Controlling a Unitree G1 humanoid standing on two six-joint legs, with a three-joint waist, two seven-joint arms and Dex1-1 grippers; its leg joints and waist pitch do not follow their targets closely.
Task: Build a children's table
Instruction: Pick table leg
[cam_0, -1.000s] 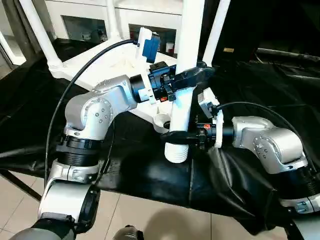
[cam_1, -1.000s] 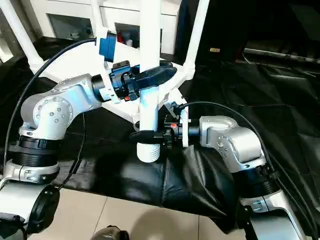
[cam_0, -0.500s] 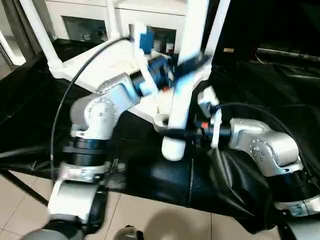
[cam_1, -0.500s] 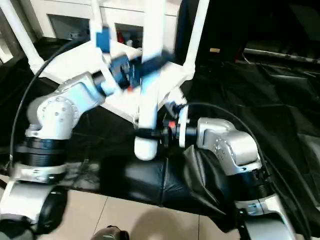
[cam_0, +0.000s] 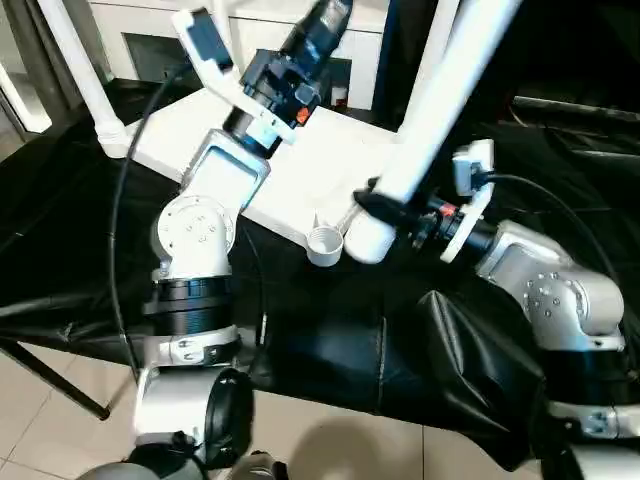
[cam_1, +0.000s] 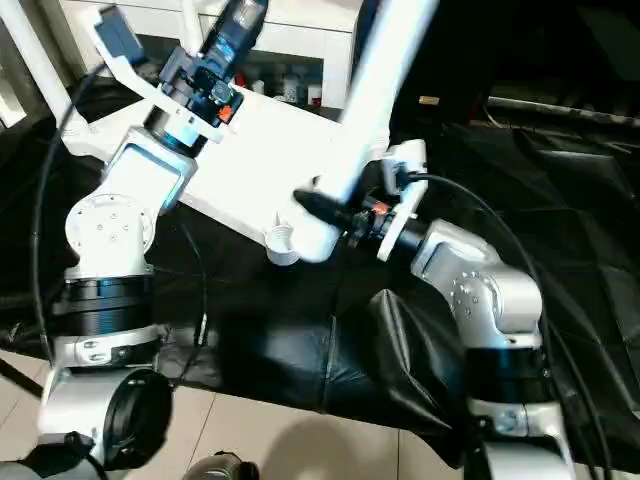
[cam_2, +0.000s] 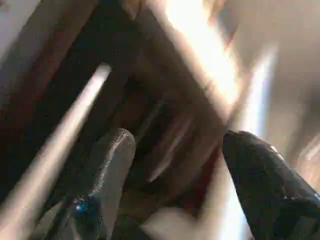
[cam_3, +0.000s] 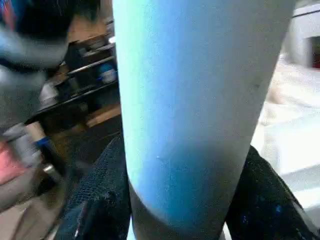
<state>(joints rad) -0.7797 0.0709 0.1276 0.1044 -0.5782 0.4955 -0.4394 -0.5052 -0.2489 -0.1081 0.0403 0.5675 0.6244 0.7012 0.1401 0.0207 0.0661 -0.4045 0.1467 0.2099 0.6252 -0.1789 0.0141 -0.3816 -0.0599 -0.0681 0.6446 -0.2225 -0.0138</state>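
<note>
The children's table top (cam_0: 300, 150) lies upside down on the black cloth, white, with an open round corner socket (cam_0: 323, 243) at its near corner. One white leg (cam_0: 78, 70) stands in the far left socket. My right gripper (cam_0: 388, 200) is shut on another white leg (cam_0: 440, 90) near its thick lower end. That leg is tilted, its top leaning right, and its lower end hangs just right of the open socket. In the right wrist view both fingers (cam_3: 100, 195) press the leg's sides. My left gripper (cam_2: 175, 142) is raised high over the table top, open and holding nothing.
A white cabinet with glass doors (cam_0: 160, 50) stands behind the table top. The black cloth (cam_0: 310, 340) hangs over the work surface's near edge above a tiled floor (cam_0: 40, 430). Dark shelving (cam_0: 575, 110) sits at the right.
My left gripper let go of the leg, opened and swung up and away. The right gripper tilted the leg's top to the right and raised its lower end beside the corner socket.
</note>
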